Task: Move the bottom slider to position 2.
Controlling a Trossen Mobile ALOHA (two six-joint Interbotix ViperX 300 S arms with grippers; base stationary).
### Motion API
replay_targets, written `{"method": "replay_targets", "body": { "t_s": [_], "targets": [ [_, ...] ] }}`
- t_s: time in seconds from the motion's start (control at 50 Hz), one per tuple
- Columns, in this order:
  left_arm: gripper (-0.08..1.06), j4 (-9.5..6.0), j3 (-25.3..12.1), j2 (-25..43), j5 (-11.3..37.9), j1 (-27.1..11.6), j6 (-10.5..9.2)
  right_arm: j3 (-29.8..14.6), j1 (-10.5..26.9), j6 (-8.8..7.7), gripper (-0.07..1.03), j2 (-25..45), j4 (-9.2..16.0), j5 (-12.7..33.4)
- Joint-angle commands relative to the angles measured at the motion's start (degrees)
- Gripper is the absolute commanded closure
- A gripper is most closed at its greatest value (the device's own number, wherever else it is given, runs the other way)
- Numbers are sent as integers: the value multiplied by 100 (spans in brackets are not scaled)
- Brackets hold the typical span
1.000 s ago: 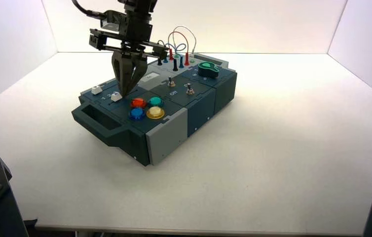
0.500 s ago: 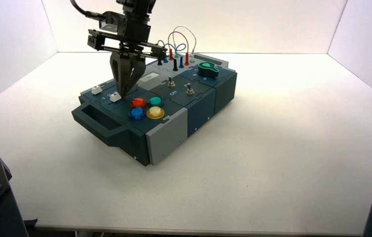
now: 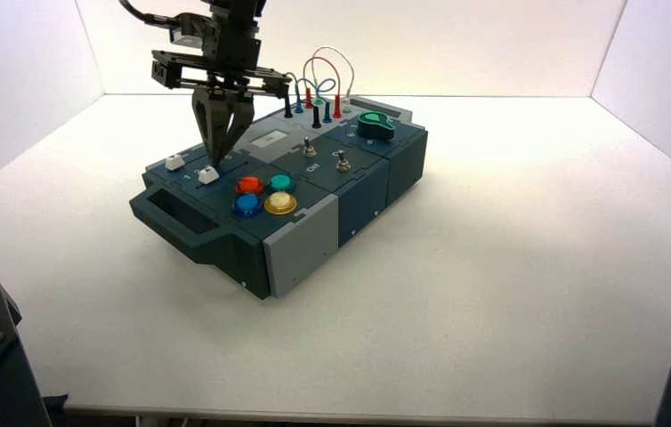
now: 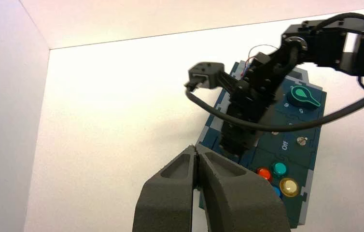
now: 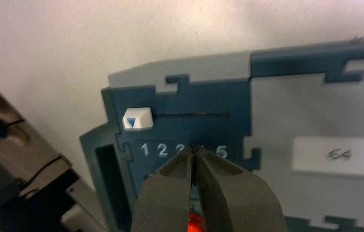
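Right gripper (image 3: 214,165), jaws clenched, is at the bottom slider (image 3: 208,175); its setting against the 2 (image 5: 162,150) is hidden, so arrival looks unconfirmed; left gripper (image 4: 195,150), also clenched, is short of the box (image 3: 301,267).

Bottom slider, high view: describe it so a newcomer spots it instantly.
On the box, go to the handle end, left of the four coloured buttons, where two small white sliders sit. The bottom slider is the one nearer the red button, by the right tool's tip; its twin sits farther left.
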Motion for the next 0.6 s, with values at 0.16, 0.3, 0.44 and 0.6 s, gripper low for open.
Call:
{"method": "replay_targets", "body": {
  "t_s": [0.16,0.3,0.44,0.6],
  "targets": [
    [101,18,-193,70,-44,18,44,-650,-18,167,99,26,-457,62],
    [101,9,-211,70,-18,9,53,-765,-18,193,98,-44,-519,167],
    [101,9,-220,70,-18,18,53,-642,-18,237,99,-229,-519,193],
    [101,0,-220,70,-9,18,53,-281,-18,237,99,-510,-519,79]
  ]
}}
